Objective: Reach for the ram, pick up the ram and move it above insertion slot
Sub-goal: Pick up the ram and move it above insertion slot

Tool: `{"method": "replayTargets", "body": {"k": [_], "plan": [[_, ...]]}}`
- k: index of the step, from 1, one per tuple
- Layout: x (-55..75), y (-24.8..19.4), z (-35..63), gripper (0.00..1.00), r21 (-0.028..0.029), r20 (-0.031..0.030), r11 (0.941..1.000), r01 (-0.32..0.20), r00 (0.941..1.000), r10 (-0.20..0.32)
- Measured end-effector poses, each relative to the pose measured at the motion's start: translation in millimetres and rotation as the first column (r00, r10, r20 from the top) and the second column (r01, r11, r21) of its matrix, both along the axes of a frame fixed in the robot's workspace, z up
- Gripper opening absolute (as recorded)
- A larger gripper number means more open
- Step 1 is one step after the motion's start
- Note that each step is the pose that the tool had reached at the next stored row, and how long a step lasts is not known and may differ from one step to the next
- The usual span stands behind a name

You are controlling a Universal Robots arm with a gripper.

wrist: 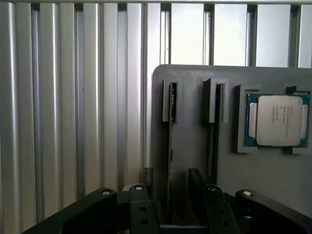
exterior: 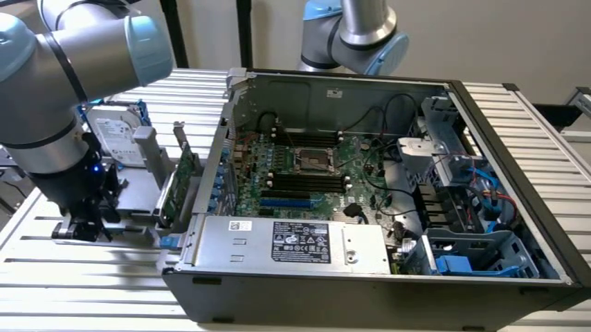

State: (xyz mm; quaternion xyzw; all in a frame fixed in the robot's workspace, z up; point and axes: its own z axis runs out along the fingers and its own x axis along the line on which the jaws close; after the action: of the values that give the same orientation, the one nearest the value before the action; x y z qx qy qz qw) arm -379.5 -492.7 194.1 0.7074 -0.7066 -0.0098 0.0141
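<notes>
1. Arm (exterior: 55,104) stands at the exterior view's left with its wrist pointing down. The gripper (exterior: 88,227) sits low over a grey holder (exterior: 138,200) on the slatted alu table (exterior: 93,290), outside the PC case (exterior: 544,207).
2. Wrist view: the ram (wrist: 170,146) stands on edge in a narrow groove of the holder. It is seen edge-on as a thin dark strip running down the groove.
3. Jaws are open, with a gap clearly wider than the ram's edge. The fingers (wrist: 196,187) stand one on each side of the ram, which runs between them. No pad contact is visible and nothing is gripped.
4. A second groove runs parallel, just beside the first. It holds a dark strip, but what it is cannot be told.
5. A CPU chip (wrist: 277,120) lies flat in a square recess of the same holder, on the far side of the second groove from the ram.
6. Ext. view: a hard drive (exterior: 115,131) and an expansion card (exterior: 185,183) stand upright at the holder, between arm and case.
7. The insertion slot (exterior: 305,183) is on the mainboard (exterior: 360,155) inside the open case, in a bank of long black sockets. It lies between the silver processor socket (exterior: 309,160) and the PSU (exterior: 295,242).
8. The slot is well apart from gripper and ram, with the case side wall between them.
</notes>
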Motion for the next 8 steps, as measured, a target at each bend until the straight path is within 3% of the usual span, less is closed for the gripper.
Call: {"method": "replayTargets", "body": {"k": [8], "plan": [[-2.4,0.3,-1.5,0.42,0.0001,0.0001,1.0000,0.000,1.0000,0.000]]}}
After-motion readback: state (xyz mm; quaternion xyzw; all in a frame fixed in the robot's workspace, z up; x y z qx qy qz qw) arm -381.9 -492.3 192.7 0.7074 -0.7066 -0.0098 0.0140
